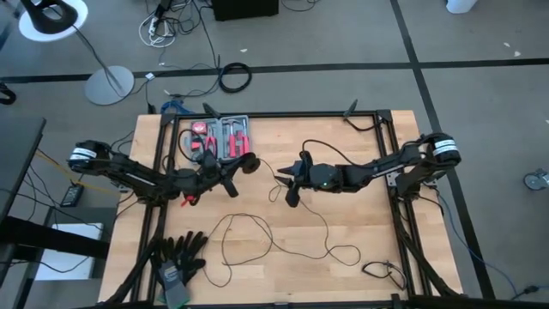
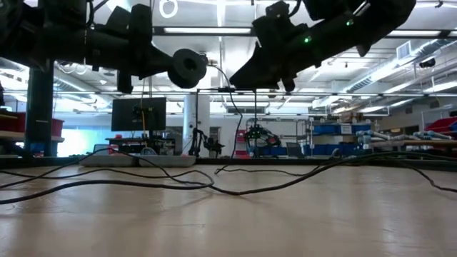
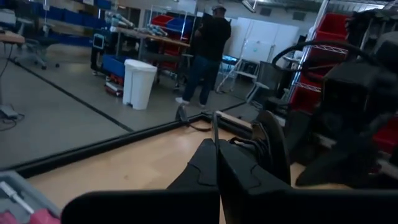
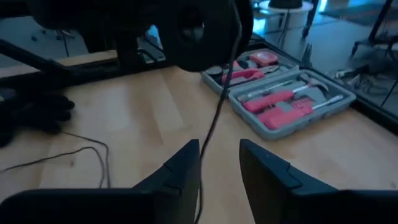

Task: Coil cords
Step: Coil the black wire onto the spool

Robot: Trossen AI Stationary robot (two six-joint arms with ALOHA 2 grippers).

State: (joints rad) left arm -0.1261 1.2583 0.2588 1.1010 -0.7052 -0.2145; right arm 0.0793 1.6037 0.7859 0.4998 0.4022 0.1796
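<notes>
The cord is a thin black wire ending in a round black disc (image 4: pixel 198 28). Much of it lies in slack loops (image 1: pixel 244 232) on the wooden table and runs across the low view (image 2: pixel 143 182). My left gripper (image 1: pixel 240 166), near the table's middle and above it, is shut at the cord's disc end (image 2: pixel 187 68). My right gripper (image 4: pixel 217 165) faces it from the right, open. The wire (image 4: pixel 211 134) hangs from the disc and passes down between its fingers. My left gripper is shut on the cord right beside the disc (image 3: pixel 273 146), its fingers (image 3: pixel 208 168) level and pointing toward the table's right. A thin bit of wire (image 3: pixel 213 127) stands up from their tips. The disc is clear of the table and the wire falls slack. My right gripper has the wire between its open fingers (image 4: pixel 186 168); I cannot tell whether it touches them.
An open grey tool case (image 1: pixel 223 137) with red-handled tools lies at the far left of the table. Black gloves (image 1: pixel 180 253) lie at the near left corner. A pair of black-framed glasses (image 1: pixel 382 270) lies near right. A person (image 3: pixel 208 56) stands in the room beyond.
</notes>
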